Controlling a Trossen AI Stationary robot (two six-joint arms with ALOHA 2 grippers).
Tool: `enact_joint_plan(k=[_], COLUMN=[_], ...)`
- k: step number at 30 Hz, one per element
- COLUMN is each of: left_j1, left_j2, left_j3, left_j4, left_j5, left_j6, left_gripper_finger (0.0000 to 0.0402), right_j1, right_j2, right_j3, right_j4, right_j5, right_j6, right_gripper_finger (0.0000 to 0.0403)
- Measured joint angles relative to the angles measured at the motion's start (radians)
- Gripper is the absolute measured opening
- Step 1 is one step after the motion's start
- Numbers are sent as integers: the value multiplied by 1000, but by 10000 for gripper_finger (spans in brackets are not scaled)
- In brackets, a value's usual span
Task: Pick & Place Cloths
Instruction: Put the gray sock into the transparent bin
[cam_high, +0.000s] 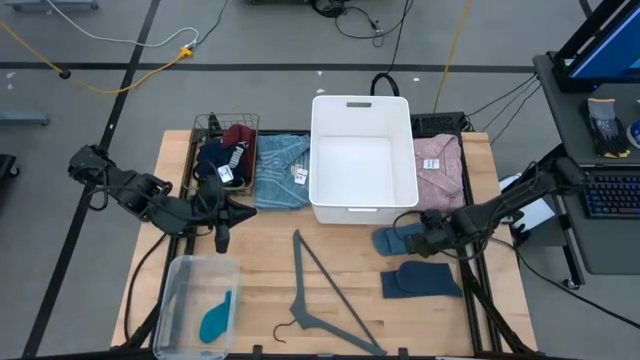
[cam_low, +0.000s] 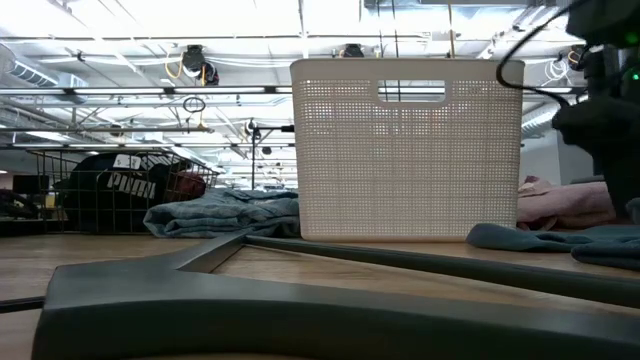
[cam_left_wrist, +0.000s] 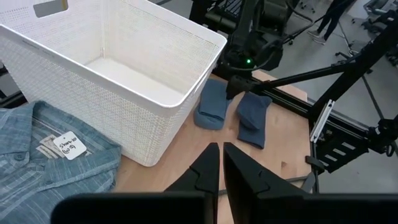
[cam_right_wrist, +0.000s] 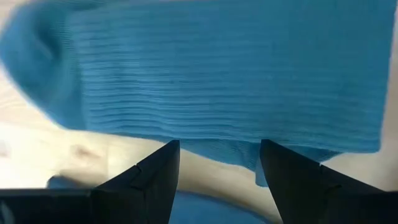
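1. Right gripper (cam_high: 418, 240): low over the slate-blue sock (cam_high: 392, 240) lying on the table just in front of the white basket (cam_high: 362, 205); fingers spread apart, holding nothing.
2. Second blue sock (cam_high: 420, 280): flat on the table nearer the front edge.
3. Left gripper (cam_high: 222, 238): fingers closed and empty, beside the wire basket (cam_high: 212, 124).
4. Teal cloth (cam_high: 216, 318): inside the clear bin (cam_high: 175, 290).

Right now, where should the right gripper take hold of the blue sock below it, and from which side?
Judging by its pose, from straight above: the sock lies flat on the table, so pinch its ribbed middle. The right gripper hangs over it, fingers open and astride the near edge. The white bin stands close, blocking a side approach.
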Motion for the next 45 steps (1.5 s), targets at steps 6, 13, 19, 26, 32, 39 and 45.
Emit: enact_joint_plan(k=[6,13,19,26,32,39,45], left_j1=[0,0,0,0,0,0,0], left_j2=[0,0,0,0,0,0,0], left_j3=[0,0,0,0,0,0,0], left_j4=[0,1,2,2,2,3,3], left_j5=[-2,-2,-3,-3,-3,-3,-3], left_j6=[2,2,2,2,2,22,23], left_gripper_finger=[24,24,24,24,24,24,24], right_j1=[0,0,0,1,2,3,13], right_j2=[-1,-2,-2,-1,-1,0,0], right_j3=[-91,-133,-134,-135,-136,-136,-137], right_j4=[112,146,143,138,127,150,223], right_j5=[1,3,1,-4,-15,-28,-84], right_j6=[82,133,169,193,216,186,132], right_gripper_finger=[215,214,200,128,70,9,4])
